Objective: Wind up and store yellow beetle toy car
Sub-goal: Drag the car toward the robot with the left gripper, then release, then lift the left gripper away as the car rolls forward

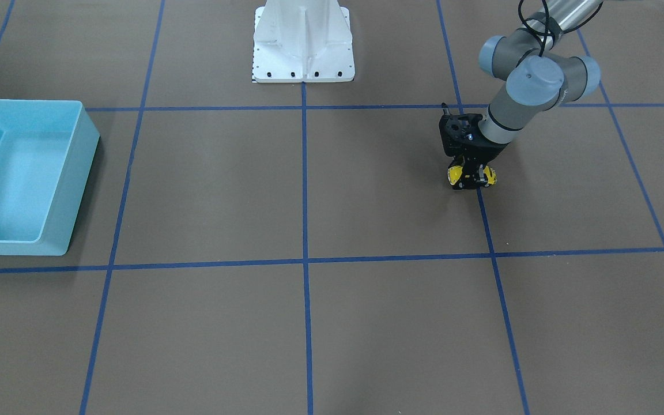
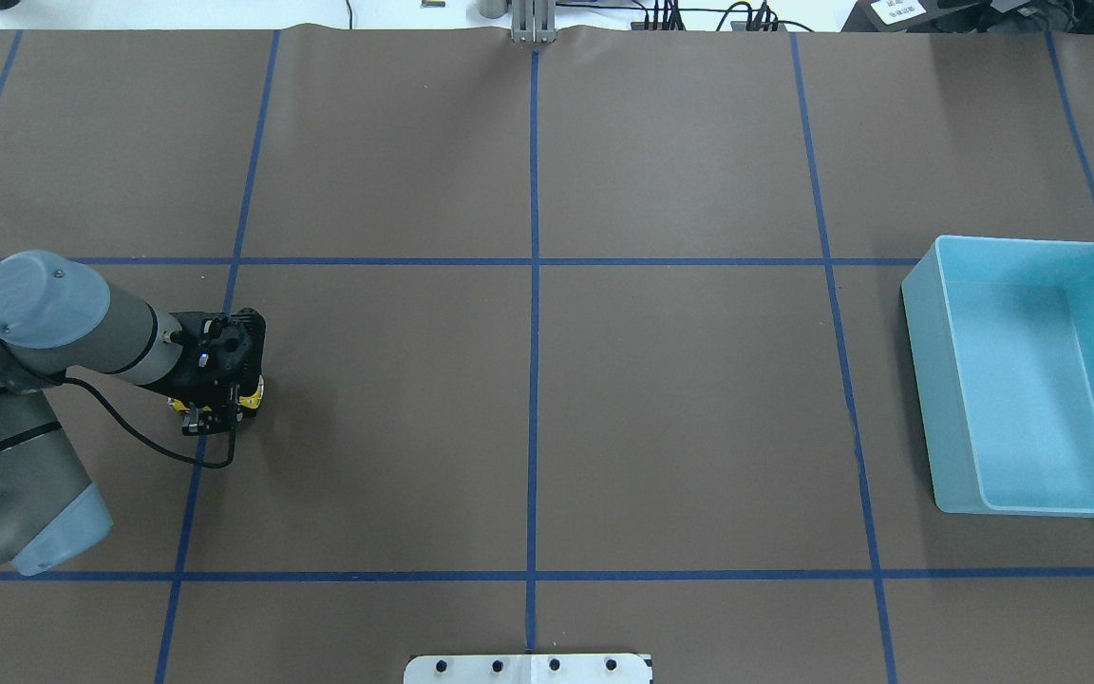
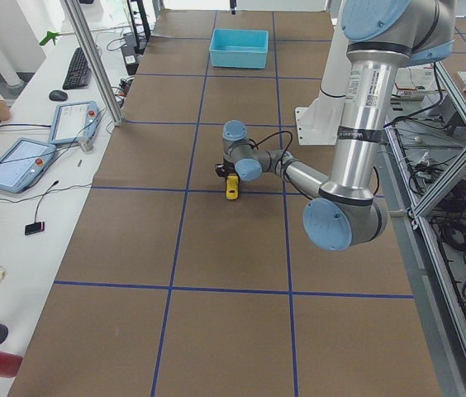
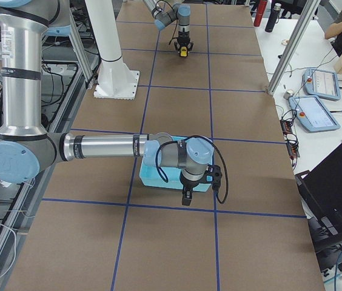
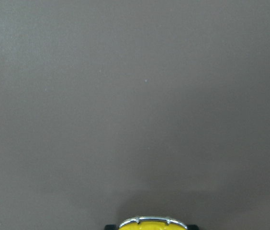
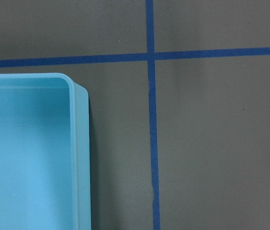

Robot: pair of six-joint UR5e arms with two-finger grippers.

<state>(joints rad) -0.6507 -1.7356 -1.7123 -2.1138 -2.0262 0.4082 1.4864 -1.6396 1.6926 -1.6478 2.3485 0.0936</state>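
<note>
Yellow and glossy, the yellow beetle toy car [image 1: 455, 175] sits low at the tabletop [image 1: 366, 190] on the robot's left side, right by a blue tape line [image 1: 485, 219], and the pictures do not settle whether its wheels touch the brown surface. The left claw [image 1: 470, 180] points straight down over it, its black fingers clamped across the middle of the body so that yellow shows on either side of them in the front-facing view. From overhead the claw [image 2: 215, 416] hides most of the car [image 2: 255, 394], leaving slivers of yellow at its edges. The left wrist camera catches only one rounded end of the car [image 5: 152, 224] with a chrome bumper at the bottom edge of its frame, and plain brown tabletop beyond. The light-blue bin [image 1: 72, 196] stands at the opposite end, on the robot's right, well apart from the car, and nothing shows inside it. The right claw [image 4: 186, 197] hangs pointing down above the near edge of the bin [image 4: 153, 182] in the right-side view; I cannot tell whether its fingers are apart or together. The right wrist camera looks down on one corner of the bin [image 6: 80, 158] beside a crossing of tape lines. A white pedestal [image 1: 303, 46] stands at the robot's edge of the tabletop, mid-way along.
</note>
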